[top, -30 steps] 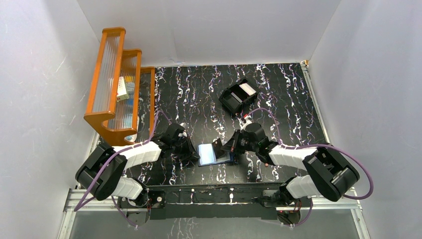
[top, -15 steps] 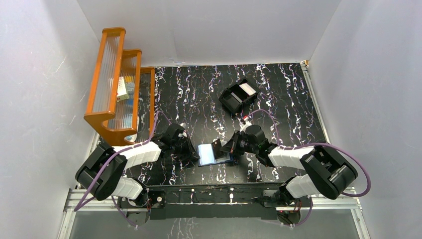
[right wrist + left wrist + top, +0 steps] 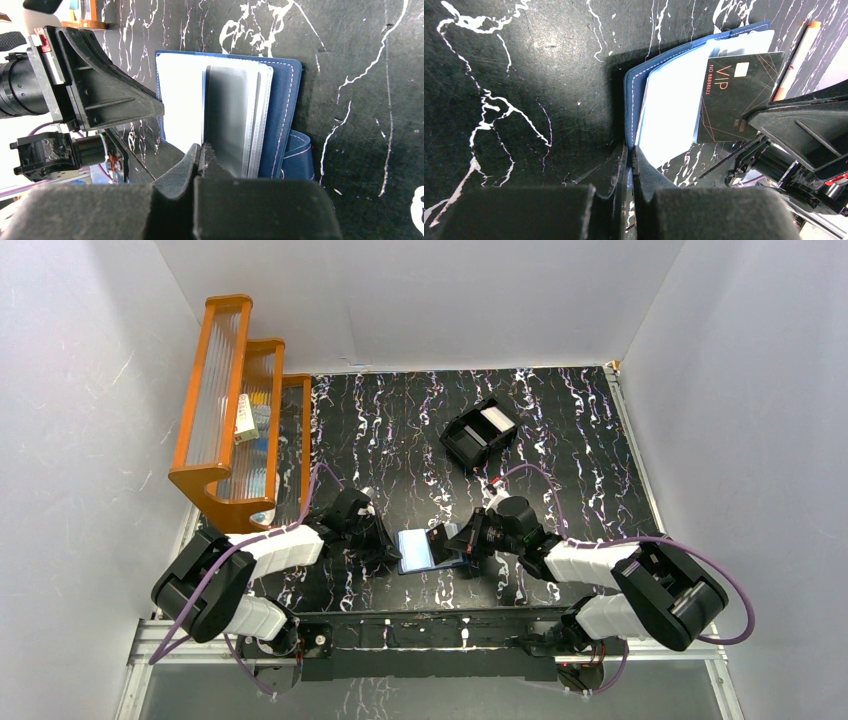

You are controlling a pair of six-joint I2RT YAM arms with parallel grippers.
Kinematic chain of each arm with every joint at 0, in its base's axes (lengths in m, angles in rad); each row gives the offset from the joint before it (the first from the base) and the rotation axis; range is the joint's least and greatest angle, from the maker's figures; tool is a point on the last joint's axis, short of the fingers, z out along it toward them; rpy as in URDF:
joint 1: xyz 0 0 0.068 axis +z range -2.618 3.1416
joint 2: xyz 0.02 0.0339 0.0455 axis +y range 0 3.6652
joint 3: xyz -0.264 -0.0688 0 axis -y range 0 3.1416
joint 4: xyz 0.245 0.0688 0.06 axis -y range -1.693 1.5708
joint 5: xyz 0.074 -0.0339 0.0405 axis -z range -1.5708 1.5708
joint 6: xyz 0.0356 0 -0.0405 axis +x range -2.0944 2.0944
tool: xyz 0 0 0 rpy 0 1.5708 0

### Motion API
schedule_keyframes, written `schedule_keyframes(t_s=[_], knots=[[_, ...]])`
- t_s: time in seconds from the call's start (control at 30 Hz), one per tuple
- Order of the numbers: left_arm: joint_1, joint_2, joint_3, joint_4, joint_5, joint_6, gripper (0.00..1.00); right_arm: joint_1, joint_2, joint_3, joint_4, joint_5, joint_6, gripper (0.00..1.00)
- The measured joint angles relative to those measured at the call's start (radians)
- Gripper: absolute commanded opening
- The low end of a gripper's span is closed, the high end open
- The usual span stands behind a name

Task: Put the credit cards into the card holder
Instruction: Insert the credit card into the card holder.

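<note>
left end effector [image 3: 629, 152] clamped on card holder [image 3: 666, 122] edge | right end effector [image 3: 201, 150] pinching card [image 3: 734, 97] over it

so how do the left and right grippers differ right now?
The left gripper is shut on the card holder at its navy edge. The right gripper is shut on a black VIP card. The left grips the open holder's left side. The right comes in from its right side, with the card over the light blue inside. Shared: both are shut, both are at the holder.
</note>
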Motion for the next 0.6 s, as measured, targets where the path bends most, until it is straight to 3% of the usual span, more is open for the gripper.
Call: schedule_keyframes(t_s=[0.6], knots=[[0.000, 0.000, 0.000, 0.001, 0.000, 0.000, 0.00, 0.000, -0.076, -0.010, -0.036, 0.039, -0.007, 0.00]])
